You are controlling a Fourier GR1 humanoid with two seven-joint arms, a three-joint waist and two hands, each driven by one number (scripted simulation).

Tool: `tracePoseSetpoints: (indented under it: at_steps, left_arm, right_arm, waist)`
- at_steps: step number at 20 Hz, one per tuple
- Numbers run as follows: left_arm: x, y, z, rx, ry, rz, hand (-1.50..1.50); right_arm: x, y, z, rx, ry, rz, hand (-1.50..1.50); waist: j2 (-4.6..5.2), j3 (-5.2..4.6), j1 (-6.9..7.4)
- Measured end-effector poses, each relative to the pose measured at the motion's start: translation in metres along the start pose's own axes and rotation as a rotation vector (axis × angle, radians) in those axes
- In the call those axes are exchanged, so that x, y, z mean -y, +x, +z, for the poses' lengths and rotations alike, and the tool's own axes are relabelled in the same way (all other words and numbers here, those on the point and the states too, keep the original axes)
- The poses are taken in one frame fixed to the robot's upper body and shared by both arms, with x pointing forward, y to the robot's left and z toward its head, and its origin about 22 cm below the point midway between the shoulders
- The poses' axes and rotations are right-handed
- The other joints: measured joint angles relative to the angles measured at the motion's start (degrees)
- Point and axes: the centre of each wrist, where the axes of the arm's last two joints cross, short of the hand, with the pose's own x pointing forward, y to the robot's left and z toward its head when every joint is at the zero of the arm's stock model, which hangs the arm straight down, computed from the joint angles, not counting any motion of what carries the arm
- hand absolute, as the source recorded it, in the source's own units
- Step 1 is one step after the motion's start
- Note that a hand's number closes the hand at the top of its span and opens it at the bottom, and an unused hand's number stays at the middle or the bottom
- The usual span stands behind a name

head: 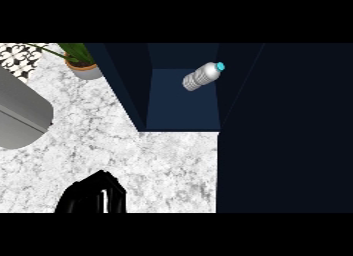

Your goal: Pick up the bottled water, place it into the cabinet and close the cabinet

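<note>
The bottle lies tilted inside the open cabinet, near its right inner wall, with the blue cap pointing up and right. No hand touches it. One black hand shows at the lower edge over the marble counter; which hand it is, and whether its fingers are apart or together, cannot be told. A potted plant stands on the counter left of the cabinet.

Bottled water lies tilted inside open dark-blue cabinet, cyan cap up-right. One black hand at lower edge over marble counter. Potted plant top left.
</note>
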Motion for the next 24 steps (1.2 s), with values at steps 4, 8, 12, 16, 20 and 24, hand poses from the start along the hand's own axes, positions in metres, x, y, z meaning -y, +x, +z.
tracePoseSetpoints:
  at_steps: [4, 8, 12, 16, 20, 24]
  left_arm:
    - [-0.024, 0.017, 0.006, 0.020, 0.011, 0.001, -1.50]
    - [-0.041, 0.033, 0.008, 0.039, 0.029, 0.021, -1.50]
    - [-0.061, 0.047, 0.012, 0.054, 0.051, -0.005, -1.50]
    - [-0.075, 0.060, 0.017, 0.056, 0.065, -0.018, -1.50]
    - [-0.085, 0.071, 0.022, 0.051, 0.061, -0.018, -1.50]
    - [-0.093, 0.079, 0.026, 0.043, 0.065, -0.013, -1.50]
  right_arm:
    - [-0.006, -0.005, -0.004, 0.030, 0.045, -0.034, 1.50]
    - [-0.009, -0.007, -0.011, 0.046, 0.094, -0.050, 1.50]
    - [-0.015, -0.012, -0.019, 0.041, 0.147, -0.090, 1.50]
    - [-0.020, -0.016, -0.029, 0.033, 0.208, -0.110, 1.50]
    - [-0.023, -0.018, -0.043, 0.025, 0.277, -0.114, 1.50]
    - [-0.028, -0.019, -0.059, 0.016, 0.353, -0.112, 1.50]
  waist:
    - [-0.13, -0.08, -0.14]
    - [-0.23, -0.21, 0.06]
    - [-0.40, -0.32, 0.44]
    - [-0.57, -0.44, 1.01]
    - [-0.75, -0.60, 1.77]
    - [-0.94, -0.82, 2.31]
